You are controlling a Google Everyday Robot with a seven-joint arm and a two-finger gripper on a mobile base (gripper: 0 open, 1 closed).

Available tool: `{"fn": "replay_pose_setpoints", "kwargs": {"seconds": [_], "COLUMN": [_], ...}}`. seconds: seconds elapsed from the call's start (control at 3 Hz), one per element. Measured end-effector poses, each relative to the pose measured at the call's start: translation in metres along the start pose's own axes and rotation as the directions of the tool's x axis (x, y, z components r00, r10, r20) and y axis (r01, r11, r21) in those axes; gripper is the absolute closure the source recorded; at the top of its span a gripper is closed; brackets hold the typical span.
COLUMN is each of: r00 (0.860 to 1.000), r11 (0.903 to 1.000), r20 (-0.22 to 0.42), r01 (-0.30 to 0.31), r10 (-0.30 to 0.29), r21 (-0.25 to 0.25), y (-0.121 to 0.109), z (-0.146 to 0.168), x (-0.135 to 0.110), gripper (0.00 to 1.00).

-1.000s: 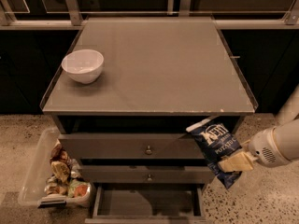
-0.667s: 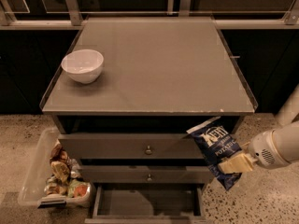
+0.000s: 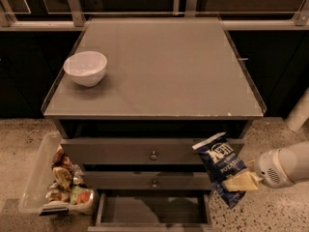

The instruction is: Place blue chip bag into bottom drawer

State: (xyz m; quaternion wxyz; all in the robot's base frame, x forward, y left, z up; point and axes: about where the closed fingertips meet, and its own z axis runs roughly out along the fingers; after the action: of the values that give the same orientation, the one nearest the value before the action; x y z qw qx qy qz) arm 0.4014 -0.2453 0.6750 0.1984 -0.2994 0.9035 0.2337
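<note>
**Inspector:** Location of the blue chip bag [image 3: 217, 157]?

**Assessor:** In the air at the cabinet's right front, level with the two upper drawers. The gripper [image 3: 232, 183] reaches in from the right, its fingers clenched on the bag's lower half, so the bag hangs tilted.

**Inspector:** And the bottom drawer [image 3: 153, 210]?

**Assessor:** Pulled out, floor exposed, apparently ready to receive. The bag sits above and right of it, not yet over it.

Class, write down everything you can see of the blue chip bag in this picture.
The crinkly dark navy-blue chip bag, with white lettering and a white crimped top, hangs tilted at the right end of the grey upper drawer fronts, above the right corner of the open grey bottom drawer. The tan two-finger gripper is shut on its lower right side.
</note>
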Motion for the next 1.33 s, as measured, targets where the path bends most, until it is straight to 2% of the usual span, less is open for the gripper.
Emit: {"fn": "replay_pose_setpoints", "kwargs": {"seconds": [0.33,0.67,1.0,1.33], "r00": [0.992,0.979,0.969,0.955], "r11": [0.9832,0.9435,0.9045,0.8766], "r20": [-0.063,-0.129,-0.179,-0.213], "r01": [-0.121,-0.186,-0.224,-0.275], "r10": [0.114,0.155,0.168,0.204], "r21": [-0.136,-0.275,-0.363,-0.395], "y": [-0.008,-0.004,0.004,0.002], "z": [0.069,0.131,0.175,0.203], "x": [0.045,0.069,0.083,0.098], "gripper": [1.0,1.0,1.0,1.0]}}
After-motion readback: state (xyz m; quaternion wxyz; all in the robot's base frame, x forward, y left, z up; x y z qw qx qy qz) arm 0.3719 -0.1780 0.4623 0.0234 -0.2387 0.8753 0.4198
